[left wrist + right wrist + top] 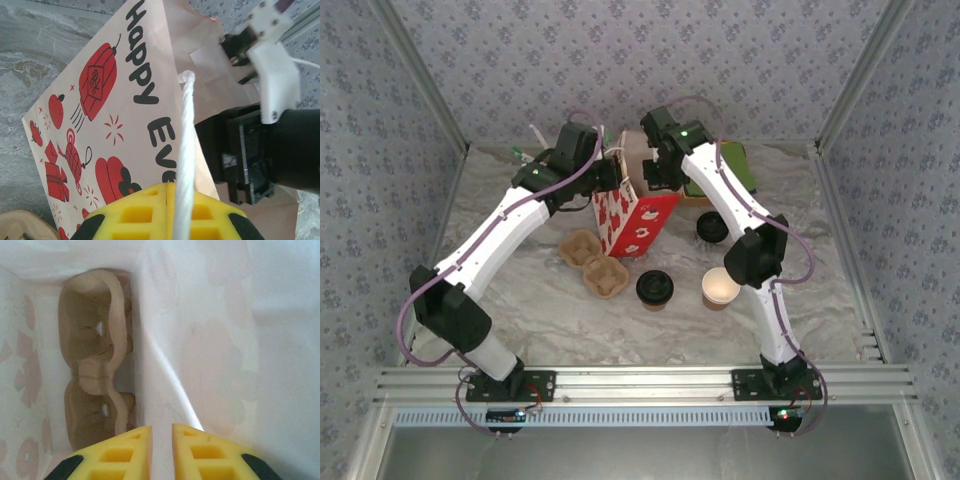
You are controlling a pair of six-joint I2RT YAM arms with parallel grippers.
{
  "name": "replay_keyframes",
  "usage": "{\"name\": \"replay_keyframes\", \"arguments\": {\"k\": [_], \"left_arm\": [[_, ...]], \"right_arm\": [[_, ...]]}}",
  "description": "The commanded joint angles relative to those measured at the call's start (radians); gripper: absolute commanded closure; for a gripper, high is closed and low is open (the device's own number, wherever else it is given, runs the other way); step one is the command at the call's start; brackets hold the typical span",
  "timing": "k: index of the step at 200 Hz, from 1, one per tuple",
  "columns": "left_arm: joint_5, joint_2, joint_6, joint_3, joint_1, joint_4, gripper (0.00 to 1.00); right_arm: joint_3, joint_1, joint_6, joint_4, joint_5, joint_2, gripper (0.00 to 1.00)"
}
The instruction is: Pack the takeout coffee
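On the near surface [550, 325], takeout coffee [654, 288]: upright, black lid on, standing free between the two arms; touched by neither arm, not yet packed.
Lidless cup [720, 288]: just right of the coffee, upright, pale inside showing.
Cup carrier [592, 262]: flat on the surface left of the coffee, both wells vacant.
Loose lid [712, 228]: farther back, beside the right arm.
Paper bag [638, 222]: behind the cups, upright, mouth up; judged to be where the coffee goes.
Left fingers [135, 215]: clenched on the bag's white rope handle [185, 150]; judged to steady the bag and keep its mouth spread.
Right fingers [215, 455]: down inside the bag, drawn nearly together with a slim gap; whether paper is caught between them cannot be told.
Second carrier [95, 365]: flat on the floor of the bag, wells up, filling most of its width.
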Motion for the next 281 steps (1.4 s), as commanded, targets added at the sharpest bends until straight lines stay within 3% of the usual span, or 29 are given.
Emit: {"name": "replay_keyframes", "arguments": {"k": [1,76,110,122,142,169,186,195,246,257,281], "left_arm": [[0.030,-0.041,-0.013,-0.029,0.013,0.043,1.00],[0.043,-0.061,-0.033,-0.098,0.027,0.083,1.00],[0.037,-0.068,-0.040,-0.132,0.032,0.088,1.00],[0.039,-0.073,-0.042,-0.139,0.031,0.088,0.90],[0.043,-0.082,-0.045,-0.146,0.033,0.084,0.87],[0.040,-0.102,-0.048,-0.155,0.032,0.077,0.64],[0.041,-0.110,-0.049,-0.156,0.032,0.074,0.61],[0.041,-0.112,-0.053,-0.150,0.033,0.070,0.54],[0.058,-0.085,-0.061,-0.082,0.038,0.054,0.55],[0.070,-0.069,-0.059,-0.065,0.045,0.047,0.60],[0.082,-0.044,-0.061,-0.055,0.051,0.029,0.82]], "right_arm": [[0.044,-0.001,-0.023,-0.057,0.071,-0.015,0.81],[0.107,0.005,-0.041,-0.069,0.112,-0.034,0.80],[0.146,0.056,-0.075,-0.054,0.131,-0.045,0.78],[0.148,0.075,-0.085,-0.043,0.137,-0.048,0.76],[0.144,0.097,-0.086,-0.041,0.143,-0.045,0.76],[0.143,0.117,-0.078,-0.053,0.157,-0.018,0.78],[0.143,0.133,-0.078,-0.051,0.174,-0.004,0.78],[0.143,0.141,-0.078,-0.055,0.179,0.003,0.78],[0.127,0.125,-0.052,-0.055,0.116,0.012,0.79],[0.127,0.117,-0.049,-0.048,0.097,0.013,0.79],[0.123,0.105,-0.044,-0.042,0.073,0.023,0.79]]}}
